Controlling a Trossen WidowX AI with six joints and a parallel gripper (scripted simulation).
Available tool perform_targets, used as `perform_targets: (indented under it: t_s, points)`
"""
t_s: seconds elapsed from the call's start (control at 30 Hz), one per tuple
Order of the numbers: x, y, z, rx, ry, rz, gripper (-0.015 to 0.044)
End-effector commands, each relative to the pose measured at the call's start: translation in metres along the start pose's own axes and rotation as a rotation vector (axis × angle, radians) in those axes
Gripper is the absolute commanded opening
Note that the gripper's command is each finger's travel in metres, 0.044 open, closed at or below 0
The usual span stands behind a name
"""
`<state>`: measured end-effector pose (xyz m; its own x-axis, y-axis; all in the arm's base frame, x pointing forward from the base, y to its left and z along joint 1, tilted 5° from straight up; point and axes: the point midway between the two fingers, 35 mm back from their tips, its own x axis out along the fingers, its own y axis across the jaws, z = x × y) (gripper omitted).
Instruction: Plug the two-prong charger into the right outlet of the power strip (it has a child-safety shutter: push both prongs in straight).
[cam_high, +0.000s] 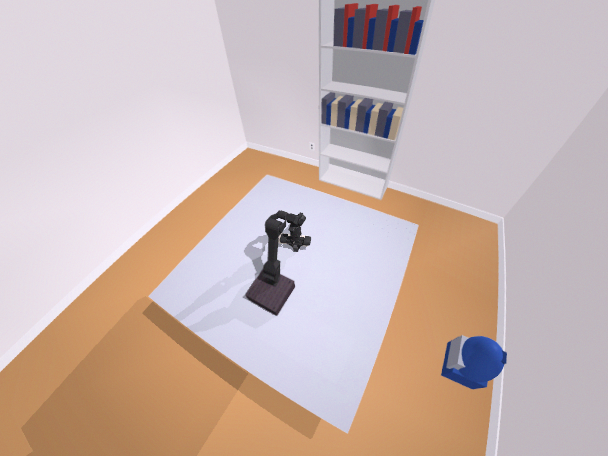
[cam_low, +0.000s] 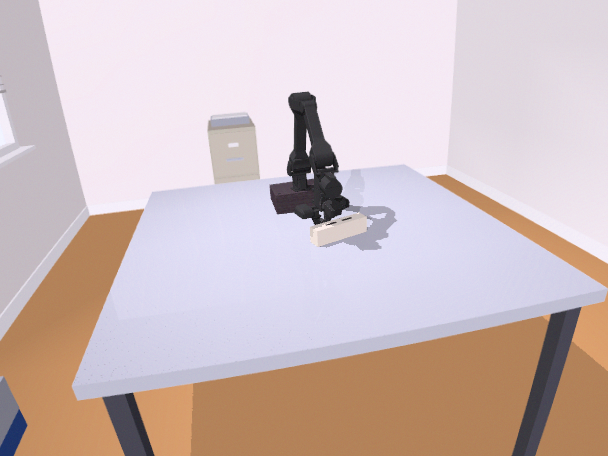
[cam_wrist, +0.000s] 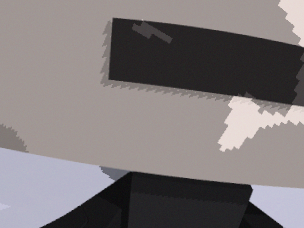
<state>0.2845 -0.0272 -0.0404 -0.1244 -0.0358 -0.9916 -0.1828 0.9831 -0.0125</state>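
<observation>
- The gripper (cam_low: 324, 214) is clamped partway closed on the dark charger (cam_wrist: 188, 218).
- It hangs straight down at one end of the power strip (cam_low: 340, 231) on the table (cam_low: 280, 280).
- Off to its side lies a long dark slot (cam_wrist: 200, 61), its length crosswise to the charger.
- The prongs are hidden, not yet entering; lift and move over the outlet first.

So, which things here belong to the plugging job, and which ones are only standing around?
Belong to the job:
- power strip, beige, on the table
- charger, dark, gripped in the tool, down at the strip
- outlet slot, seen close in the wrist view

Only standing around:
- filing cabinet
- bookshelf with books
- blue object on the floor
</observation>
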Motion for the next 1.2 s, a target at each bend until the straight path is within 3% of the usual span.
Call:
perform_targets:
  t_s: [0.0, 1.17]
  points:
    - [-0.0011, -0.0002, 0.0029, 0.004, -0.008, 0.001, 0.0000]
    - [-0.0018, -0.0003, 0.0119, 0.004, -0.009, 0.001, 0.0000]
